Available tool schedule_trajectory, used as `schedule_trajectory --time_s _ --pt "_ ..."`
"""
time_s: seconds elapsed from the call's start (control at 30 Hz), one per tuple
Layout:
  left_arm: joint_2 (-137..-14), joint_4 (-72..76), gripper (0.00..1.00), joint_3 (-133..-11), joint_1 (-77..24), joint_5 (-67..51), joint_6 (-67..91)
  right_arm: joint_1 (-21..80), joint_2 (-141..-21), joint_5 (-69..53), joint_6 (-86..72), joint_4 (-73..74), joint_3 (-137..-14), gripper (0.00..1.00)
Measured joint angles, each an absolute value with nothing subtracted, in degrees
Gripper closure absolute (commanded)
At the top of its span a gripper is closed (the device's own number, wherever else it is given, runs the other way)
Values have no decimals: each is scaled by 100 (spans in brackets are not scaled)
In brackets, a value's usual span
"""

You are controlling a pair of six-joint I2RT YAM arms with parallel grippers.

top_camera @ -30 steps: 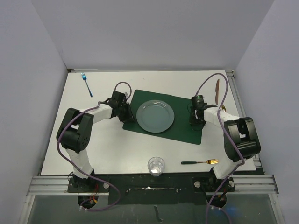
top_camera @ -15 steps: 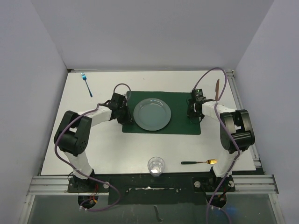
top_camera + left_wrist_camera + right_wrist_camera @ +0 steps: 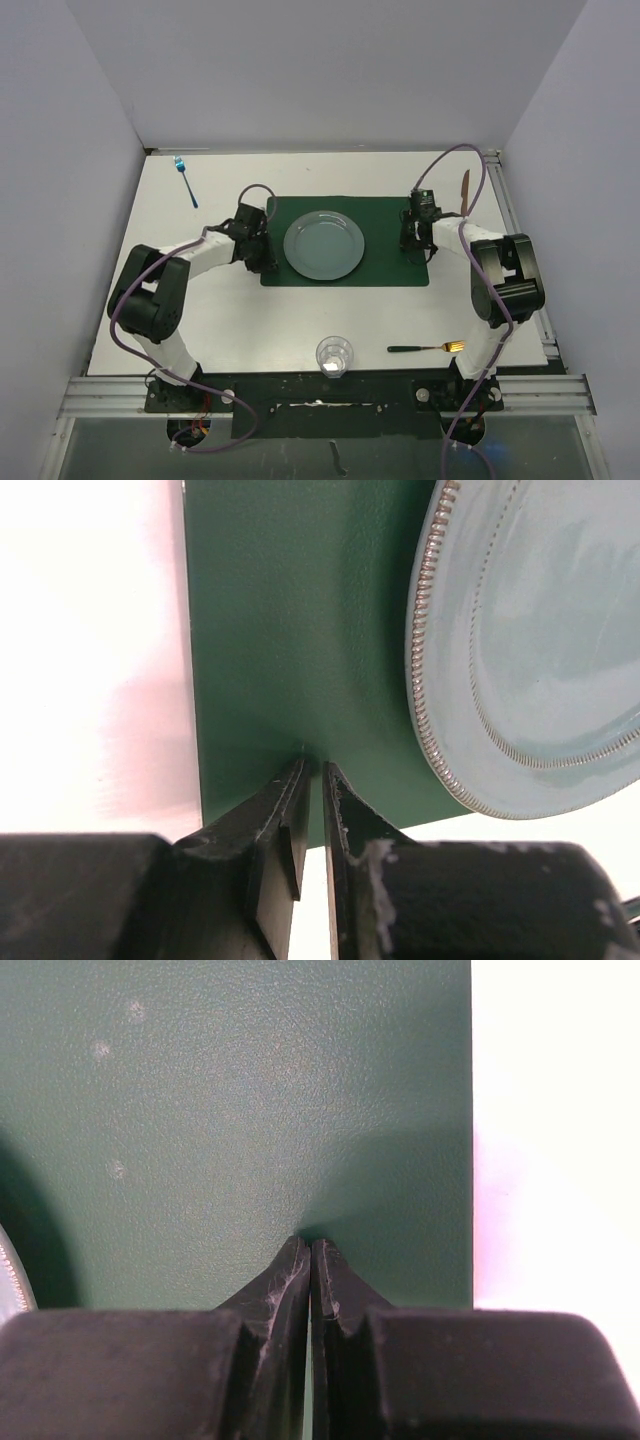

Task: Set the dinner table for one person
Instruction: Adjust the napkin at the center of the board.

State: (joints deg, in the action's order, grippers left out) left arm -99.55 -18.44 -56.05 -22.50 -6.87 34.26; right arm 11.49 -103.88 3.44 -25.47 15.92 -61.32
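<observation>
I see the white bench (image 3: pixel 230 320) spread out ahead of both arm bases, carrying everything; a blue spoon (image 3: pixel 186 180) lies at its far left; my left hand (image 3: pixel 311 768) is nearly closed, pinching the near left corner of the green placemat (image 3: pixel 385 265); a grey plate (image 3: pixel 323 245) sits on that mat; my right hand (image 3: pixel 309 1243) is clamped tight on the mat's near edge, by its right corner.

In your left wrist view the plate (image 3: pixel 540 650) runs off the top and right edges, and the placemat (image 3: pixel 300 630) off the top. The left pincer (image 3: pixel 312 770) covers the placemat edge it nips. The right wrist view shows only a sliver of plate rim at its left edge, and the right pincer (image 3: pixel 311 1245) hides its own pinch. From above, both pincers' tips are too small to read.
</observation>
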Motion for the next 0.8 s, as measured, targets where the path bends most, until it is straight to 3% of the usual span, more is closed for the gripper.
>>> schedule_trajectory --time_s 0.1,0.27,0.33,0.5,0.63,0.8 --pt "-9918 -1872 86 -5583 -2250 -646 3430 1131 -10368 314 -2547 1549 -6097 99" --pt "-9695 -2150 79 -5557 -2244 -454 3463 1129 -10359 213 -2558 1551 -6101 59" --pt "-9522 -2257 76 -5581 -2241 -399 3516 1160 -10344 145 -2552 1540 -6114 49" --pt "-9166 -2362 64 -5948 -2228 -399 3586 1197 -10171 99 -2456 1894 -6117 47" --pt "-8779 -2045 64 -6112 -2067 -895 3708 1164 -9887 102 -2427 2246 -6117 49" --pt "-8635 -832 66 -5800 -1503 -2375 4156 1118 -9507 67 -2405 2344 -6117 52"
